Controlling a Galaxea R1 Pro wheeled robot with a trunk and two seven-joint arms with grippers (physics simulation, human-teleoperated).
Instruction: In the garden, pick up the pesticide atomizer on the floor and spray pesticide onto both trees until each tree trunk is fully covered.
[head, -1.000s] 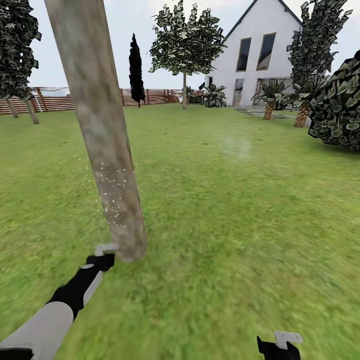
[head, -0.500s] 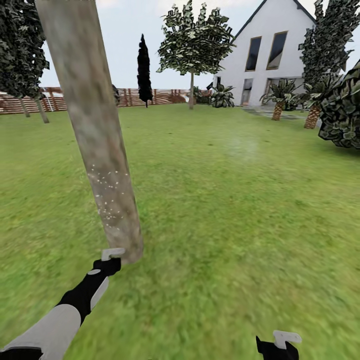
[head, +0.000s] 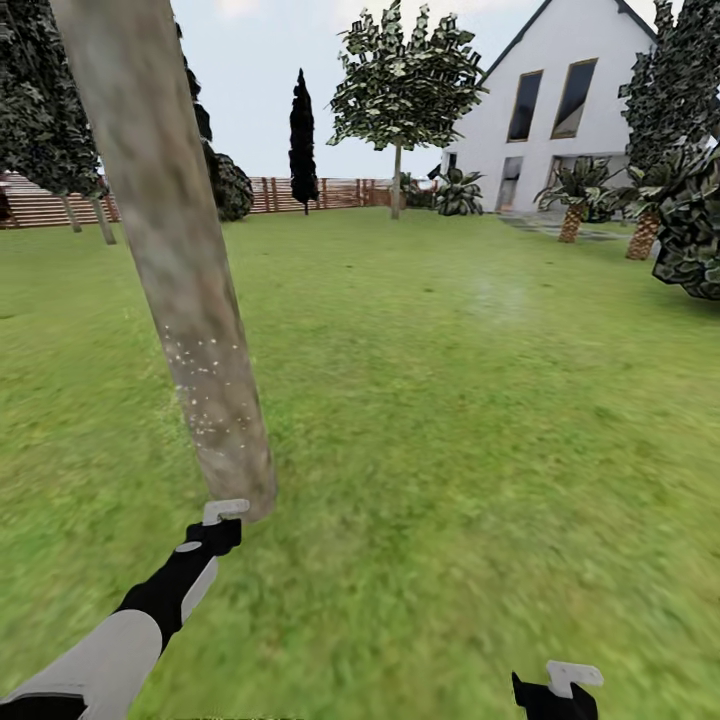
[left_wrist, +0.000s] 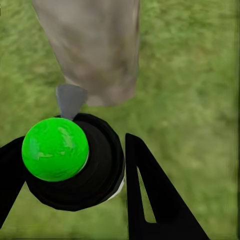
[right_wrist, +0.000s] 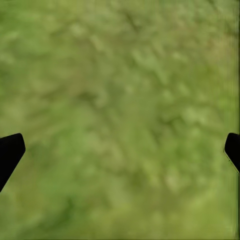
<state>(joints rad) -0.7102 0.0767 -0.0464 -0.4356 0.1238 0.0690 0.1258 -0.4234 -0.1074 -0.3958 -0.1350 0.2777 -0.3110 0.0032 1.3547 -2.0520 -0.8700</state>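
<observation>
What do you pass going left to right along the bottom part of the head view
Left arm's sleeve → left gripper holding the pesticide atomizer → foot of the tree trunk → open grass → right gripper.

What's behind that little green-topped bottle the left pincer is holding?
Right behind the bottle in the left pincer stands the thick tree trunk, with grass around its base. The bottle hides the ground beneath it.
</observation>
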